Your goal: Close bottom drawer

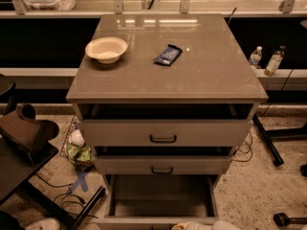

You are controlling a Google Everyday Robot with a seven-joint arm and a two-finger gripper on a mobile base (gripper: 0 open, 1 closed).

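Note:
The bottom drawer [160, 198] of the grey-beige cabinet is pulled far out. Its bare inside faces up, and its front shows only as a top rim [144, 220] along the lower edge of the view. Its handle is hidden. The middle drawer [162, 165] and the top drawer [163, 133] above it stand slightly open, each with a small dark bar handle. My gripper [199, 225] shows only as pale rounded parts at the bottom edge, right by the bottom drawer's front rim.
On the cabinet top [211, 71] sit a cream bowl [106, 48] and a dark snack packet [168, 55]. A brown seat [26, 133] and cables lie at the left, with crumpled packets [76, 150] beside the cabinet. Two bottles [266, 60] stand on the right ledge, and a dark stand leg [268, 140] crosses the floor.

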